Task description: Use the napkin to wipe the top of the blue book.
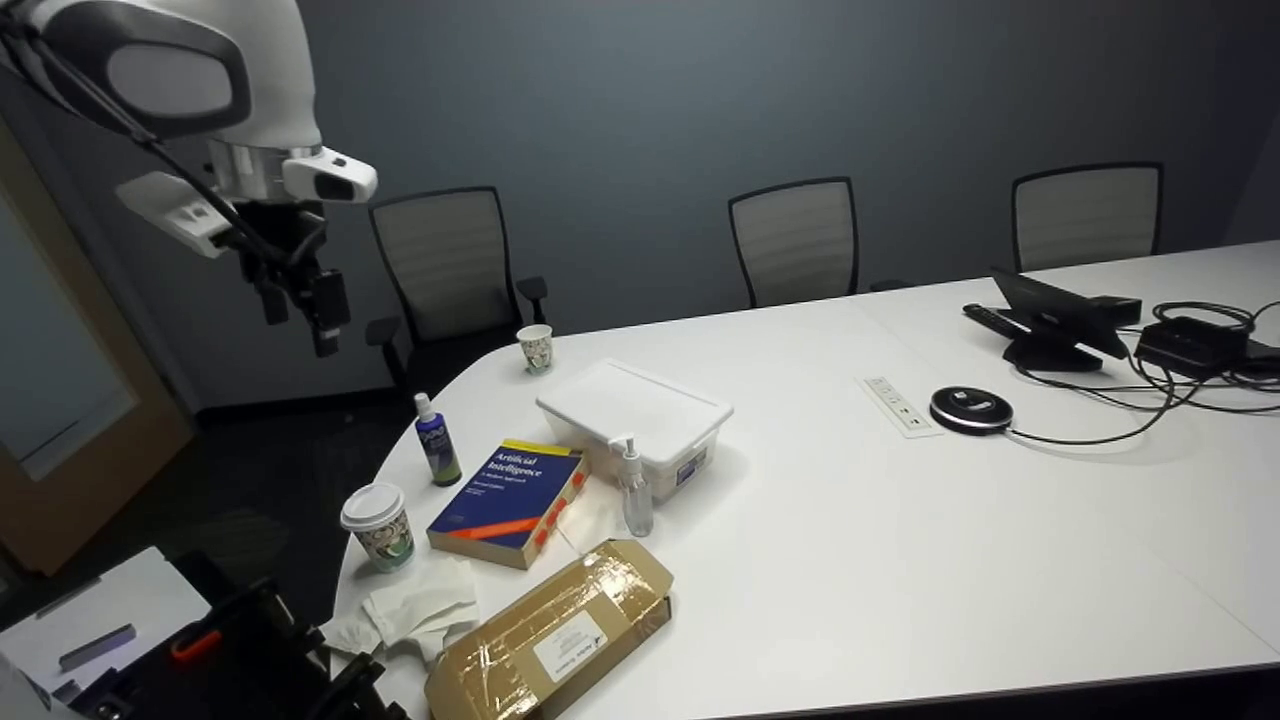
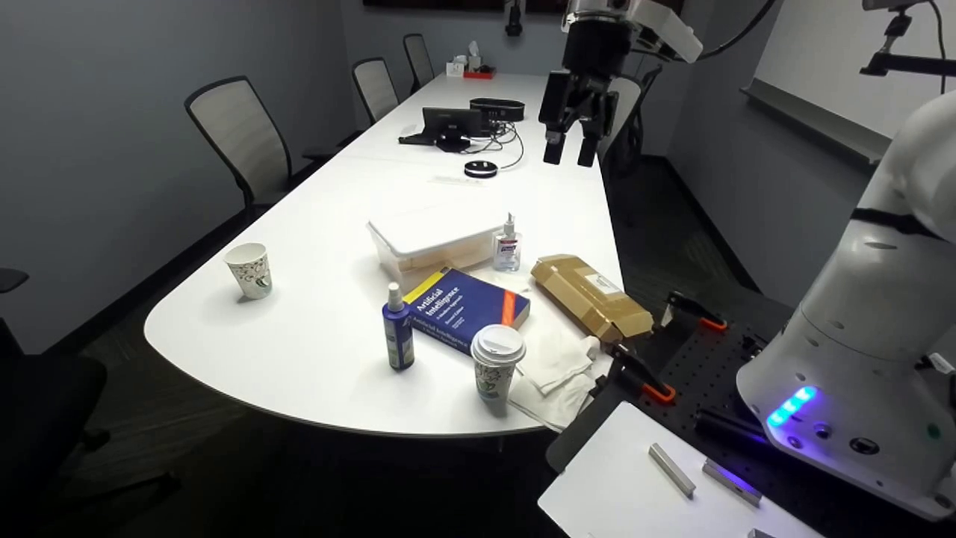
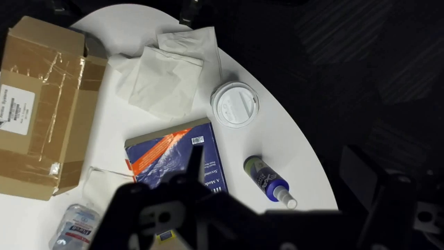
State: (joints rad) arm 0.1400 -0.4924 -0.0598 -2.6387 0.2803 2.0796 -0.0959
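Wrist view: the empty gripper (image 3: 273, 149), spread wide, partly hides the blue book (image 3: 168, 158), napkins (image 3: 166, 81) beyond the jaws.

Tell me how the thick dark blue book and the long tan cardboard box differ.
The thick dark blue book has a printed title and orange band; the long tan cardboard box has a white label and shiny tape. The book looks squarer, the box more elongated. Both lie on the white table.

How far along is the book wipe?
Done: no wiping evident, though a finished wipe might leave no trace.
In hand: nothing; the gripper is raised, open and empty.
Left: seemingly everything: grab the napkin lying beside the lidded cup, then wipe the blue book, which has no napkin on it.
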